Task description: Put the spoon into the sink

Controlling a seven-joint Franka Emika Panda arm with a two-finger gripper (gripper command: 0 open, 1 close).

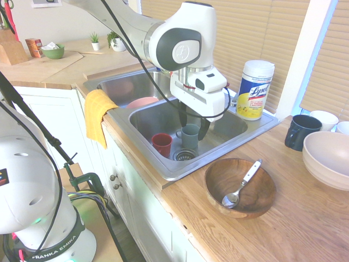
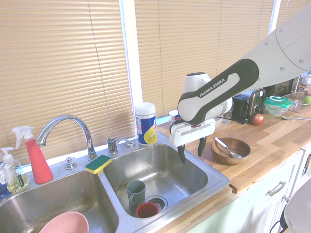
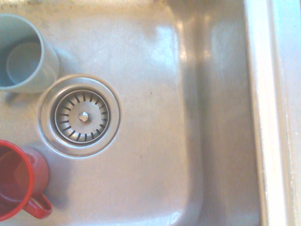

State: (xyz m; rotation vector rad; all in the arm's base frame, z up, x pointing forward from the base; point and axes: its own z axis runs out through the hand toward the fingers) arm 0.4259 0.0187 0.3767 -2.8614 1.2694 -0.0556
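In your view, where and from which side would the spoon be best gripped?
Probably mid-handle on the spoon, from above, one finger on each long side: the handle slants up the inside of the bowl, its tip clearing the rim, while the spoon's head lies low against the wood.

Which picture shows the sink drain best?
The wrist view shows the drain best: it's close up, with all its little slots showing. The first exterior view shows it small, beside the red cup. The second exterior view shows it small too, partly hidden behind the red cup.
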